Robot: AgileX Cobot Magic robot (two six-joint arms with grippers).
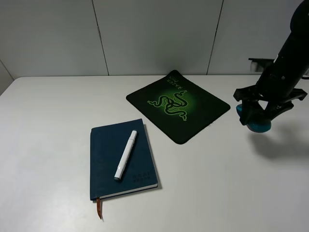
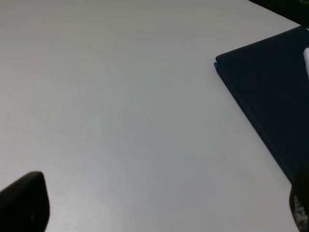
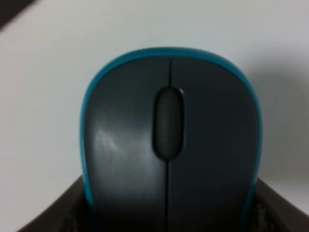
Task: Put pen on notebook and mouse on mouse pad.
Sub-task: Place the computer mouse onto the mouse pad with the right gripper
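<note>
Right pincer (image 1: 255, 116) is clamped on the mouse (image 1: 258, 126) at its flanks, well to the right of the mouse pad (image 1: 203, 108) and apart from it; the shadow cast on the worktop (image 1: 48, 121) suggests the mouse hangs clear of the surface, though contact cannot be ruled out. The right wrist view shows the mouse (image 3: 169, 145) nose-outward between the jaws: a smooth, domed dark grey shell with a slight sheen, a teal rim and a recessed oval scroll wheel (image 3: 168, 122). Judged light, rigid and somewhat slippery. The curved top offers no purchase, so the present hold across the two flanks is the sound one. The scroll wheel and buttons should not be pressed. The mouse pad is a thin, flat, matt black sheet with a green snake logo, lying skewed on the worktop; being thin and probably soft, it may shift if the mouse is dragged rather than set down. The pen (image 1: 125, 154), slim, white and stiff, lies diagonally on the cover of the notebook (image 1: 108, 159), a navy hardback with white page edges and an orange ribbon bookmark (image 1: 100, 208). Left pincer (image 2: 161, 205) has its jaws apart and empty, over bare worktop beside the notebook's corner.
</note>
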